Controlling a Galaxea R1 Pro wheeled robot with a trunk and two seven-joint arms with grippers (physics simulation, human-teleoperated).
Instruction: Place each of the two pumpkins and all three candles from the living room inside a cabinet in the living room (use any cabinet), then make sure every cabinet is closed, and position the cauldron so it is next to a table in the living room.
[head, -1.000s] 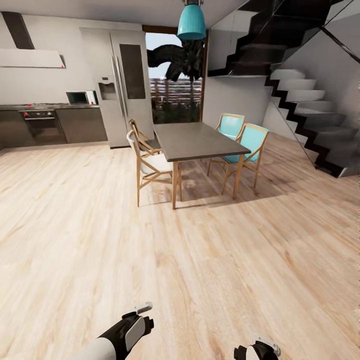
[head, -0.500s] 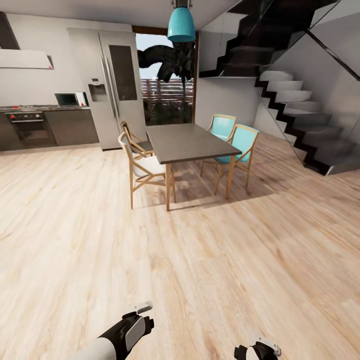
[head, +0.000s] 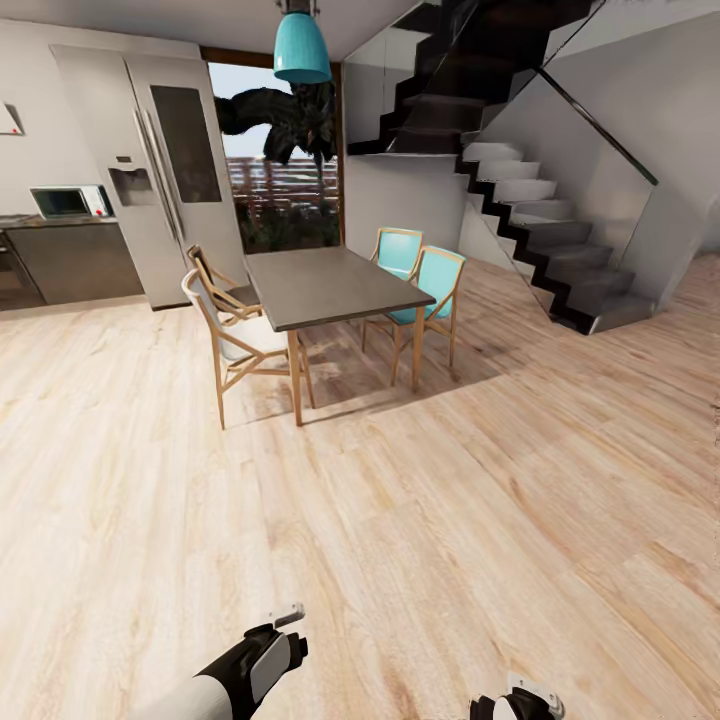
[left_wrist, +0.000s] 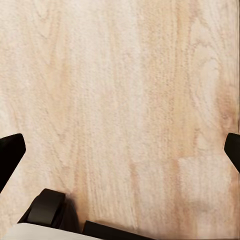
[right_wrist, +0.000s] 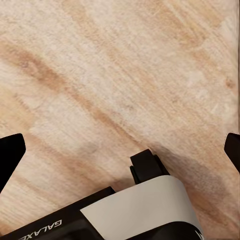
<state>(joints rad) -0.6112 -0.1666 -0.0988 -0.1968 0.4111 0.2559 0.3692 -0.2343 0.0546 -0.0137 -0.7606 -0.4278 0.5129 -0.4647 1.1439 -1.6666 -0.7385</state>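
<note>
The robot was travelling over light wood floor (head: 400, 520) near a dark dining table (head: 325, 285); both grippers hung spread and empty. No pumpkins or candles visible; it likely needed to find the living room.

A pale plank floor (head: 450, 520) is stretching ahead; a dark dining table (head: 330, 285) is standing on it, chairs (head: 235, 335) flanking.

floor (head: 420, 520): pale blond wood, long grain streaks with darker tan patches
table (head: 325, 285): dark grey top, light wood legs
chairs at 1 o'clock (head: 420, 280): turquoise seats and backs, light wood frames
lamp (head: 301, 48): turquoise
fridge (head: 160, 170): silver grey
stairs (head: 540, 230): black edges, grey steps
left arm (head: 235, 675): black and white
</note>
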